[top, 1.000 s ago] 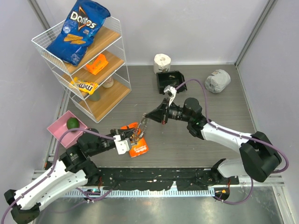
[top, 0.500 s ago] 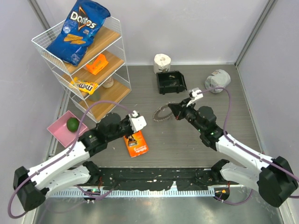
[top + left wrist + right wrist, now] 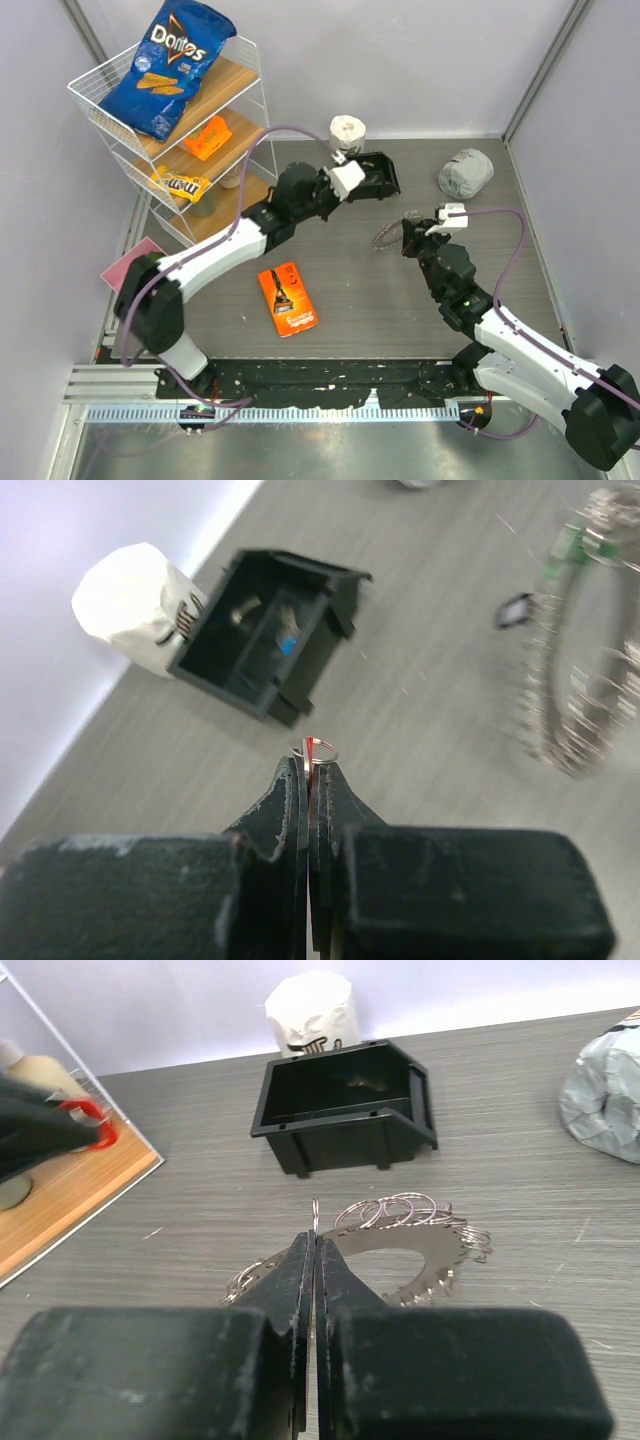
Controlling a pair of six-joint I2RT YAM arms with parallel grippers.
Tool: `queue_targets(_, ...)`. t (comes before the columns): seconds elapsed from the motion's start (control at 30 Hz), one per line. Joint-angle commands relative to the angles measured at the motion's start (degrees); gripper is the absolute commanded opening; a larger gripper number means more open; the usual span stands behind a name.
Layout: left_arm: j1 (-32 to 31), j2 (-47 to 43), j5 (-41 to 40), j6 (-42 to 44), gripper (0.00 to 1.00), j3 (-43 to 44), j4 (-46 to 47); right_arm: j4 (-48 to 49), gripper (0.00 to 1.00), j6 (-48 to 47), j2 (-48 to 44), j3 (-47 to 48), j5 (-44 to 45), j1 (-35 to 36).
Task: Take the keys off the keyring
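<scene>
My left gripper (image 3: 312, 763) is shut on a small red-headed key (image 3: 313, 748) with a little split ring, held in the air just short of the black bin (image 3: 262, 630). From above, the left gripper (image 3: 353, 184) sits at the bin's near-left side. The keyring (image 3: 450, 1250), a flat silvery perforated ring hung with small split rings, is held tilted well above the table. My right gripper (image 3: 315, 1245) is shut on its rim. In the top view the keyring (image 3: 387, 238) is right of centre, at my right gripper (image 3: 404, 240). A green-headed key (image 3: 560, 555) hangs on the blurred keyring (image 3: 585, 660).
The black bin (image 3: 380, 175) holds a few small keys. A white toilet roll (image 3: 347, 130) stands behind it. A grey crumpled bundle (image 3: 465, 172) lies at the back right, an orange packet (image 3: 288, 298) at the centre front, a wire shelf (image 3: 180, 120) and a pink tray (image 3: 125, 263) at the left.
The left arm swung from beside the orange packet out to the black bin, carrying the red key. The right gripper drew the keyring back to the right, away from the packet.
</scene>
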Motion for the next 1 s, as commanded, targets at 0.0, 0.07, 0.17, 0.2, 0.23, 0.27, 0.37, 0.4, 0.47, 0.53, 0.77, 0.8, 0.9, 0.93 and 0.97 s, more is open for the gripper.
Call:
queue_targets(0.0, 3.1, 10.3, 2.3, -2.3, 0.00, 12.9, 7.7, 4.7, 0.05, -1.1, -1.8, 0.3, 6.2, 0.0)
queue_targets(0.07, 5.0, 16.8, 3.3, -4.7, 0.00, 17.3, 11.3, 5.1, 0.05, -1.2, -1.8, 0.0, 6.3, -0.1)
queue_targets(0.17, 8.2, 24.7, 7.4, -11.0, 0.00, 24.5, 16.9, 5.4, 0.05, -1.4, -1.3, 0.1, 4.9, -0.1)
queue_targets(0.2, 9.4, 27.7, 9.3, -13.9, 0.00, 27.3, 17.9, 5.6, 0.05, -1.4, -1.2, 0.1, 4.6, -0.1)
queue_targets(0.23, 10.6, 30.6, 11.9, -16.3, 0.00, 30.7, 18.8, 5.7, 0.05, -1.4, -1.0, 0.1, 4.6, 0.0)
queue_targets(0.27, 11.4, 33.0, 13.2, -19.0, 0.00, 33.6, 19.1, 5.7, 0.05, -1.5, -0.9, 0.1, 4.6, 0.0)
queue_targets(0.37, 13.0, 39.4, 13.7, -26.6, 0.51, 42.7, 16.1, 6.0, 0.05, -1.6, -0.5, 0.2, 3.5, 0.0)
queue_targets(0.4, 13.3, 40.5, 13.7, -27.3, 0.62, 45.9, 13.5, 6.1, 0.05, -1.6, -0.3, 0.2, 2.8, -0.1)
queue_targets(0.47, 13.3, 40.6, 14.1, -26.7, 0.70, 46.6, 10.2, 6.1, 0.05, -1.5, -0.2, 0.3, 2.6, 0.0)
queue_targets(0.53, 13.3, 38.3, 13.9, -25.8, 0.78, 42.8, 10.7, 6.0, 0.05, -1.8, -0.2, 0.4, 2.6, -0.1)
queue_targets(0.77, 13.4, 23.5, 16.4, -23.9, 0.80, 29.0, 10.3, 5.9, 0.05, -2.1, -0.3, 0.6, 2.2, 0.0)
queue_targets(0.8, 13.3, 21.1, 17.1, -23.9, 0.80, 26.9, 10.1, 6.1, 0.05, -2.3, -0.1, 0.6, 1.4, -0.1)
queue_targets(0.9, 13.3, 11.7, 17.8, -24.0, 0.80, 18.9, 8.9, 9.1, 0.05, -3.9, 0.8, 0.4, -3.8, -0.1)
queue_targets(0.93, 13.3, 8.2, 18.1, -24.1, 0.80, 16.0, 8.1, 9.4, 0.05, -4.1, 1.3, 0.6, -6.4, 0.0)
queue_targets(0.97, 13.2, 5.2, 18.2, -24.4, 0.80, 13.3, 7.6, 9.5, 0.05, -4.2, 2.3, 0.9, -7.5, -0.1)
